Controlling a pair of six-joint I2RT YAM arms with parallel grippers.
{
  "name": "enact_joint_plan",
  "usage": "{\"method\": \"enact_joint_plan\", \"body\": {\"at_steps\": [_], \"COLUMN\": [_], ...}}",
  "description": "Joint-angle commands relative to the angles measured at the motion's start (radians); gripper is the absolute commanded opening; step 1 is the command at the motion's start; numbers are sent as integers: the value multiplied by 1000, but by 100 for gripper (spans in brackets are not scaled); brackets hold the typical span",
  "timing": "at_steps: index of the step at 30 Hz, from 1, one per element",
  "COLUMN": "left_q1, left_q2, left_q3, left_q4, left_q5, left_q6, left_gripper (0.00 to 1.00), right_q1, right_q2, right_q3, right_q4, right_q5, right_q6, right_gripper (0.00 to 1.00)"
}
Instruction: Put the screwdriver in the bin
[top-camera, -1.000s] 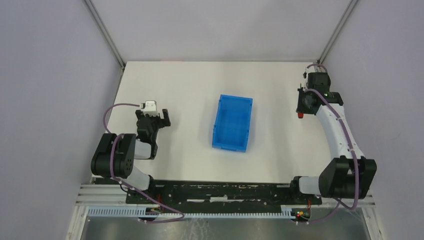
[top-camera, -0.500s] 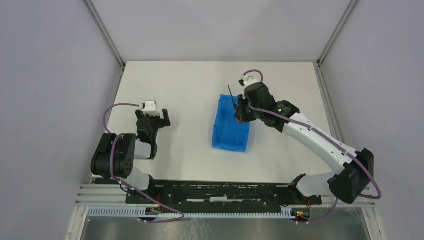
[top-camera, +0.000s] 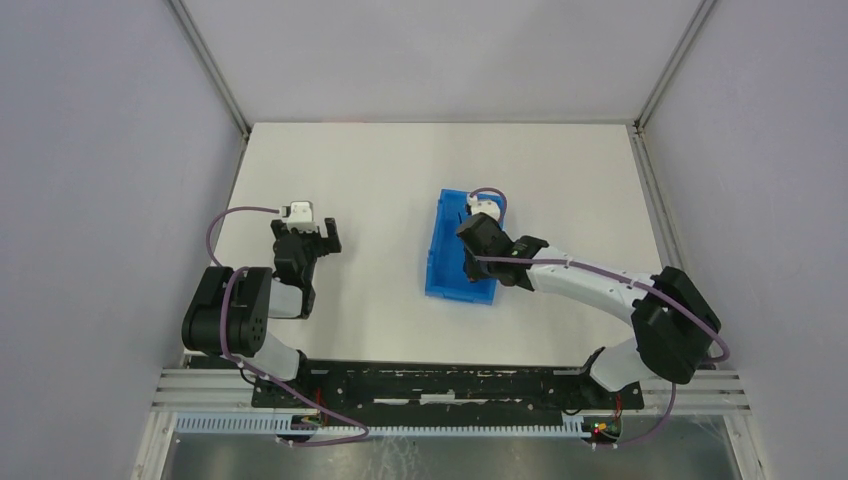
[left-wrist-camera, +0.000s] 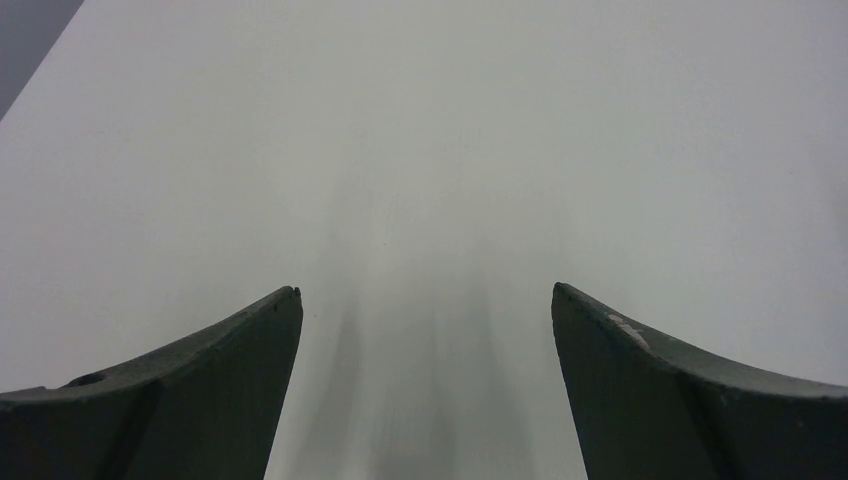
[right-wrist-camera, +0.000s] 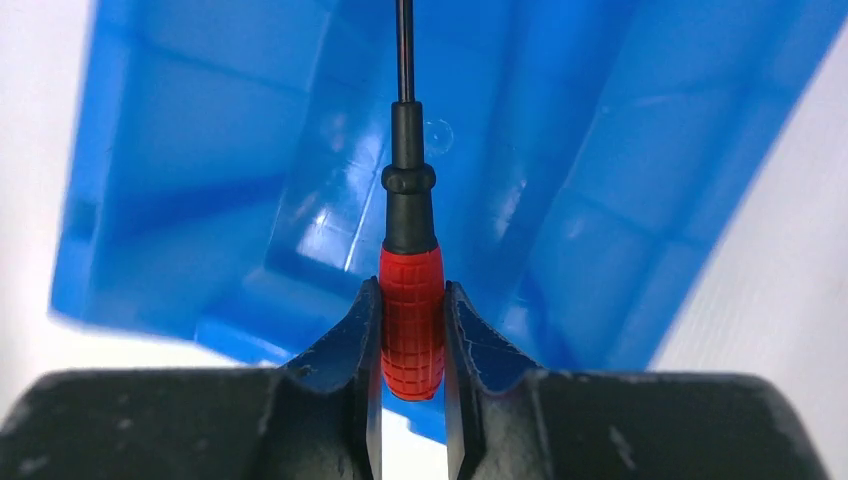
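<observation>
Screwdriver (right-wrist-camera: 408, 230) in right hand (right-wrist-camera: 411, 298) has come down over bin (right-wrist-camera: 180, 180)

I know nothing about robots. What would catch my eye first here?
The bright blue bin in the middle of the white table stands out most. Over it, the right end effector pinches a small screwdriver by its red handle. The left end effector hangs open at the left, holding nothing.

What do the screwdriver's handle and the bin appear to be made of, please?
The screwdriver handle looks like matte red rubber or soft plastic, from its dimpled texture. The bin looks like glossy moulded blue plastic, given the highlights on its floor.
</observation>
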Motion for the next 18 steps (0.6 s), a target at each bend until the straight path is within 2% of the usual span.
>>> {"method": "enact_joint_plan", "body": {"at_steps": [1,3,12,18], "left_q1": [7,7,7,7], "left_q2": [-17,-17,-17,-17], "left_q3": [3,3,3,3], "left_q4": [33,33,31,32], "left_q5": [14,14,13,13], "left_q6": [-29,-29,-29,-29], "left_gripper": [100,100,100,100], "right_q1": [1,1,2,26], "right_q2": [4,53,178,155], "right_q3": [-39,-26,57,165], "right_q4": [103,101,72,14], "right_q5": [70,61,97,120], "right_q6": [83,77,56,26], "right_gripper": [0,2,33,38]}}
